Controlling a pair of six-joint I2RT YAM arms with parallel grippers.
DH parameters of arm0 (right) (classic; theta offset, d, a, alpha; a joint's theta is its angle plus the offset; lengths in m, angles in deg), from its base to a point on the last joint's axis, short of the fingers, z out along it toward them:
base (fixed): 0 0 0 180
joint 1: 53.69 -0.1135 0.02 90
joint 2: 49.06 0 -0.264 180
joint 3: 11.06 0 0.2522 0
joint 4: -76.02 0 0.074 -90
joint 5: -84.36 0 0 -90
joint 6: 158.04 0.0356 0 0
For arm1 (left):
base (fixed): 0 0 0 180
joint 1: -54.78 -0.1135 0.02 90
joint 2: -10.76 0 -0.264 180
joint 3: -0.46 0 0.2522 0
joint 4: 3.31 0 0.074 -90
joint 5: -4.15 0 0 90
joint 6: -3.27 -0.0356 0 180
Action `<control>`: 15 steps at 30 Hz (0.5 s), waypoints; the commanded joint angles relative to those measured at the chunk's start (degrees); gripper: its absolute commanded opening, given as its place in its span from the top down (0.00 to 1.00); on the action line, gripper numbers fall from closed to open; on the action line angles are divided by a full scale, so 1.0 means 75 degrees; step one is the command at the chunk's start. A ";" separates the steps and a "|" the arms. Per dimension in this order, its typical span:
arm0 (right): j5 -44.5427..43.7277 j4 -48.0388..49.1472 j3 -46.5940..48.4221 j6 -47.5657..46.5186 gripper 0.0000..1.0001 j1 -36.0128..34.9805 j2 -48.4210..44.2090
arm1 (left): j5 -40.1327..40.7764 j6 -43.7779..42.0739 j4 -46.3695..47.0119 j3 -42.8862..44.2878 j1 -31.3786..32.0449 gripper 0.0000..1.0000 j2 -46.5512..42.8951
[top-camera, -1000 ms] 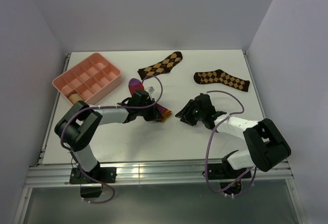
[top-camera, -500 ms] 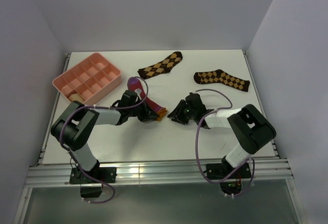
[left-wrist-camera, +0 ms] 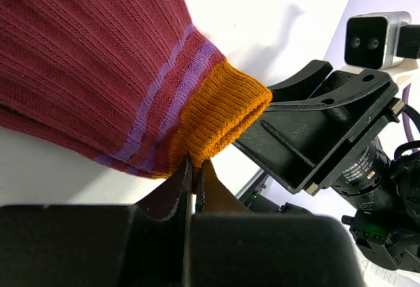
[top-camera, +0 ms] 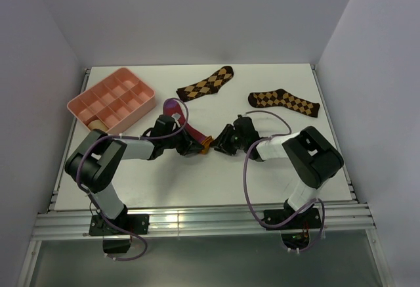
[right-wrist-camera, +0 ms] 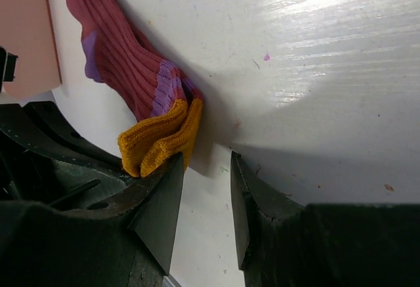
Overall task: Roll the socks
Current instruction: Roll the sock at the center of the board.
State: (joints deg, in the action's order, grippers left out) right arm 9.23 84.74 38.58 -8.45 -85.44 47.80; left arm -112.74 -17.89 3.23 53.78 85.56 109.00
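Crimson sock [left-wrist-camera: 85, 57]: ribbed knit w/ two thin purple stripes next to a bright orange cuff [left-wrist-camera: 220, 119]; R wrist view also shows a purple patch further along it. Two argyle socks, one [top-camera: 205, 83] & the other [top-camera: 283, 102]: dark brown w/ tan diamond pattern. Table [top-camera: 262, 175]: glossy white, a few tiny pink & red specks up close. Divided tray [top-camera: 141, 90]: salmon pink. L gripper [left-wrist-camera: 192, 165] & R gripper [right-wrist-camera: 207, 162]: matte black. Arms: black joints, white link covers, purple cables [top-camera: 247, 182]. Walls [top-camera: 197, 18]: pale grey-lilac.
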 commanded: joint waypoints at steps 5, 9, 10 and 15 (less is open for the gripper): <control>0.0091 0.0635 0.0314 -0.0012 0.58 -0.0080 0.0011 | -0.0187 0.0044 0.0037 0.0082 -0.0097 1.00 0.0109; 0.0138 0.0601 0.0466 -0.0012 0.58 -0.0079 0.0163 | -0.0211 0.0056 -0.0057 0.0105 -0.0179 1.00 0.0226; 0.0103 0.0554 0.0524 -0.0001 0.58 -0.0103 0.0198 | -0.0234 0.0056 -0.0069 0.0129 -0.0191 1.00 0.0249; 0.0044 0.0460 0.0654 -0.0047 0.58 -0.0150 0.0409 | -0.0293 0.0079 -0.0139 0.0164 -0.0284 1.00 0.0378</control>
State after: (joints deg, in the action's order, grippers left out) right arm 10.30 86.27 41.37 -8.34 -85.87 49.73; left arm -113.59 -17.85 2.35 53.78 83.99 111.05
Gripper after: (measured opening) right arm 0.424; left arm 0.031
